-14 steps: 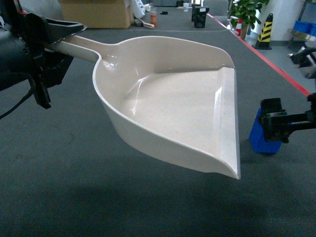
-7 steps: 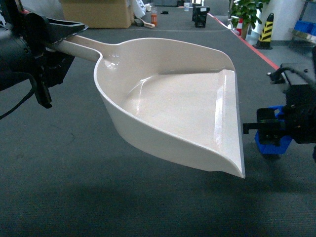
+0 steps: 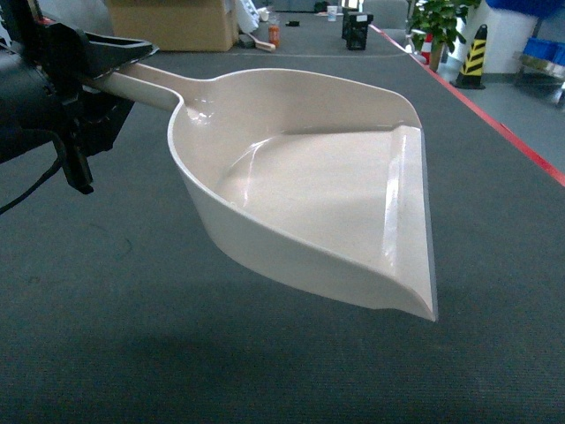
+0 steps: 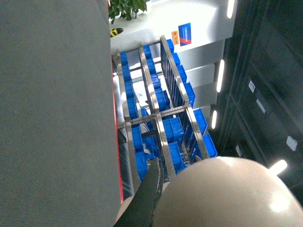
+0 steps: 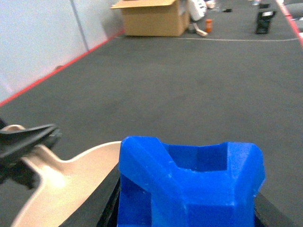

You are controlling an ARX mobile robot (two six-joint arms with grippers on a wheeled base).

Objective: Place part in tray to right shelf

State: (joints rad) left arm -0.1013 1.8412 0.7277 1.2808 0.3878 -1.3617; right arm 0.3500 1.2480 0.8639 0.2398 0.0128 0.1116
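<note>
Tray [image 3: 335,203] hangs level off my left gripper [image 3: 84,66], pinched at the handle at 10 o'clock so it can catch. Part [image 5: 189,184] sits clamped between my right fingers, above the tray's edge. Shelf [image 4: 156,118] shows beyond the tray's underside.

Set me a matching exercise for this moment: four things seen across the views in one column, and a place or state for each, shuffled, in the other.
Things
1. cream plastic dustpan-shaped tray
2. small bright-blue plastic part
3. brown cardboard box
4. stainless-steel shelf rack with blue crates

Places or states
A. on the dark table top in the background
B. held by its handle in the left gripper
C. seen best in the left wrist view
D. close-up in the right wrist view

Pairs: 1-B, 2-D, 3-A, 4-C
</note>
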